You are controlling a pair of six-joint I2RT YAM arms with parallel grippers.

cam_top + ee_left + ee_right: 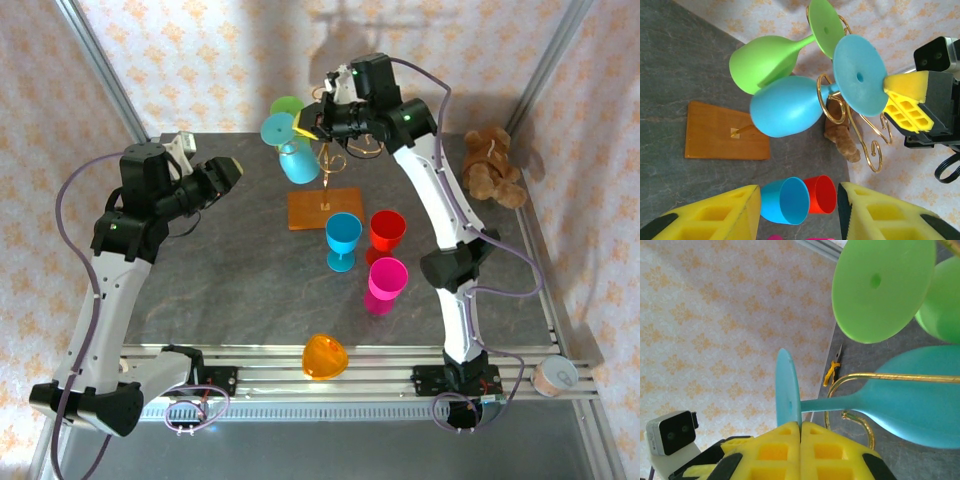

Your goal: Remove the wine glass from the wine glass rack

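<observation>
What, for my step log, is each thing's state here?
teal wine glass: hanging on rack
green wine glass: hanging on rack
blue glass: upright
red glass: upright
pink glass: upright
orange glass: on its side
left gripper: open
right gripper: shut on teal wine glass

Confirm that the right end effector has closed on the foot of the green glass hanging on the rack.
Not quite: it is the wrong glass. The right end effector has closed on the foot of the light blue glass hanging on the rack, not the green glass, which hangs untouched beside it. The right wrist view shows the blue foot pinched between the yellow pads.
</observation>
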